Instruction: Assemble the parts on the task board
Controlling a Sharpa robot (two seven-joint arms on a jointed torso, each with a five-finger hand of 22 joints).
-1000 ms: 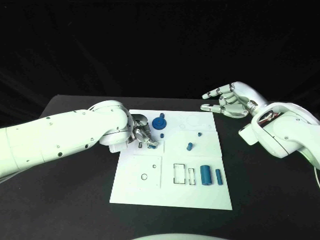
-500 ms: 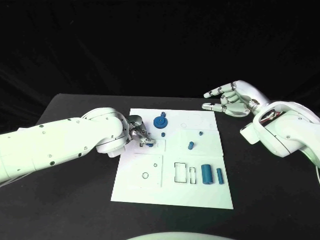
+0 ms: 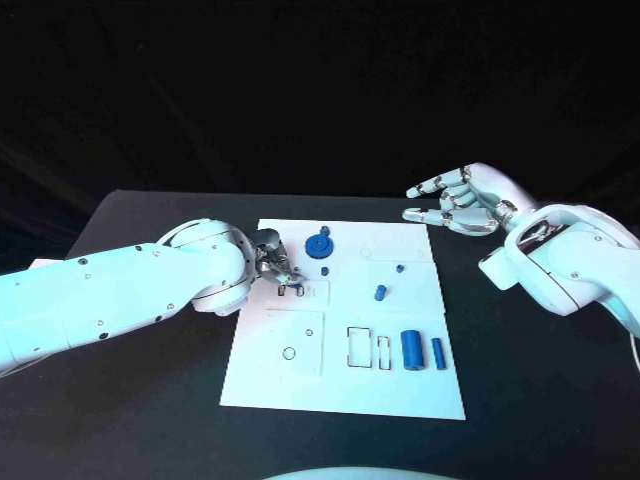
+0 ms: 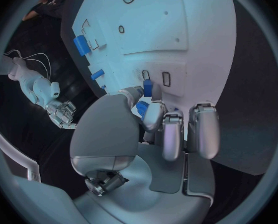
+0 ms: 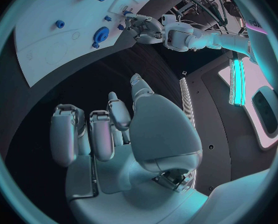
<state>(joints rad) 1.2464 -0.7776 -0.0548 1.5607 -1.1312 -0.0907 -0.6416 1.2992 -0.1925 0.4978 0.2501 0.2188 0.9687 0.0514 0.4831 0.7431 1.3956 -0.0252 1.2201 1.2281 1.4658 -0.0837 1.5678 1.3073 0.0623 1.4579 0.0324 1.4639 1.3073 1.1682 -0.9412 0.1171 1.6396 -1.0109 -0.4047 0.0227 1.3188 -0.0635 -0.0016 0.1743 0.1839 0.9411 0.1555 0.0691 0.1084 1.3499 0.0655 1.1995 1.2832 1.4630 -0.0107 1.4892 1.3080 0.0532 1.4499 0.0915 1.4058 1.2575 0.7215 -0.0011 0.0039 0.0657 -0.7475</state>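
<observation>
The white task board [image 3: 407, 390] lies mid-table. My left hand [image 3: 277, 264] hangs over its left edge and pinches a small blue block [image 4: 147, 88] between thumb and finger, right beside two small rectangular slots [image 4: 166, 78]. A blue round part [image 3: 317, 245] stands just behind the hand, with a small blue peg [image 3: 326, 269] beside it. My right hand [image 3: 457, 200] floats above the board's far right corner with fingers apart and nothing in it. Two blue cylinders [image 3: 411, 352] lie at the board's right side near outlined slots [image 3: 359, 347].
A short blue piece [image 3: 379, 293] and a tiny blue stud [image 3: 401, 267] sit mid-board. A round hole [image 3: 290, 352] marks the near left panel. Black table [image 3: 147, 400] surrounds the board on all sides.
My left hand has edged slightly back and left over the board's edge, still pinching the small blue block. The right hand has stayed in place.
</observation>
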